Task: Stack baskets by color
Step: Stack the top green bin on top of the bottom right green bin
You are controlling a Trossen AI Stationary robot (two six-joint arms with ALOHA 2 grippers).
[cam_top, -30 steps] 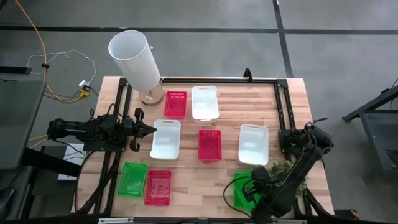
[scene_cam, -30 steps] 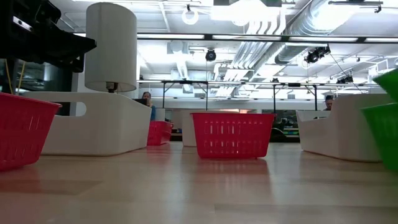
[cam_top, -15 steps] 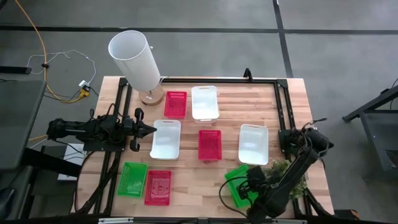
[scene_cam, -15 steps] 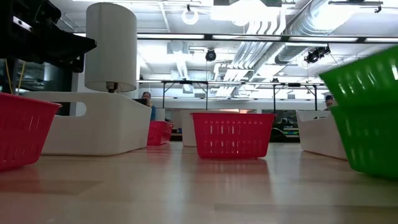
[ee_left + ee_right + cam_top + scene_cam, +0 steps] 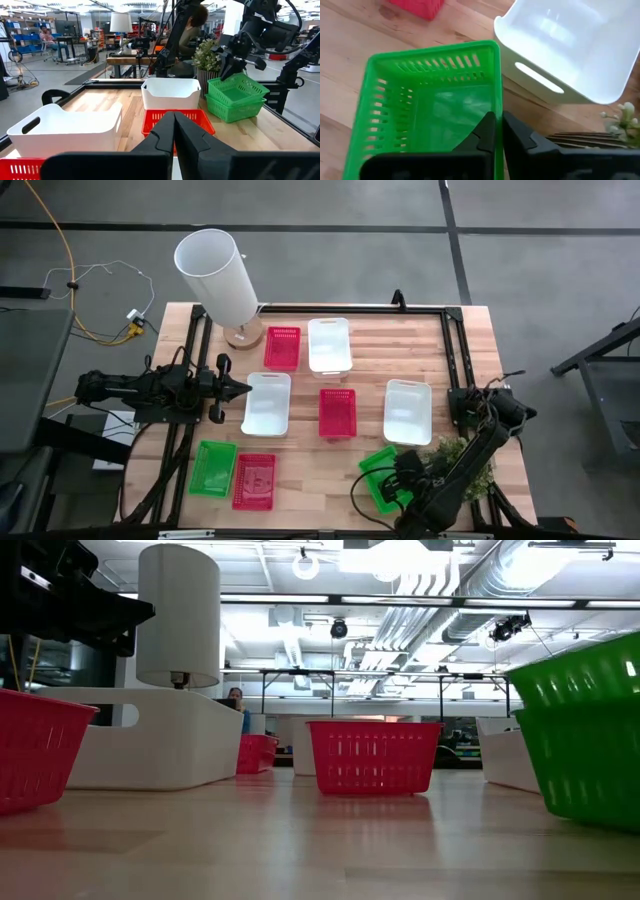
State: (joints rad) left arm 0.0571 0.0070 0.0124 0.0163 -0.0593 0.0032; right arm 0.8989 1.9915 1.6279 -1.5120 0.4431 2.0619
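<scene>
Two green baskets sit near the table's front right: the upper one (image 5: 238, 87) rests tilted inside the lower one (image 5: 231, 109). My right gripper (image 5: 498, 122) is shut on the upper basket (image 5: 381, 472). A third green basket (image 5: 213, 468) and a red one (image 5: 254, 480) rest on the table at the front left. Two more red baskets (image 5: 337, 412) (image 5: 282, 347) and three white ones (image 5: 267, 402) (image 5: 329, 344) (image 5: 407, 411) stand mid-table. My left gripper (image 5: 243, 388) waits shut and level at the left edge, touching nothing. My right gripper pinches the rim of the upper green basket's side wall (image 5: 496, 95), one finger inside the basket and one outside. The fingers slant down from the table's near right. The basket sits tilted, its lower part nested in the second green basket (image 5: 590, 770).
A tall white cylinder (image 5: 218, 275) stands at the back left on a wooden base. A small potted plant (image 5: 458, 452) is right behind my right arm. A black frame (image 5: 452, 350) runs along the table's edges. Bare wood lies at the front middle.
My right gripper has moved down and toward the table's left with the green basket. Both green baskets have shifted left and turned a little, and the upper one has sunk lower into the other, still tilted.
</scene>
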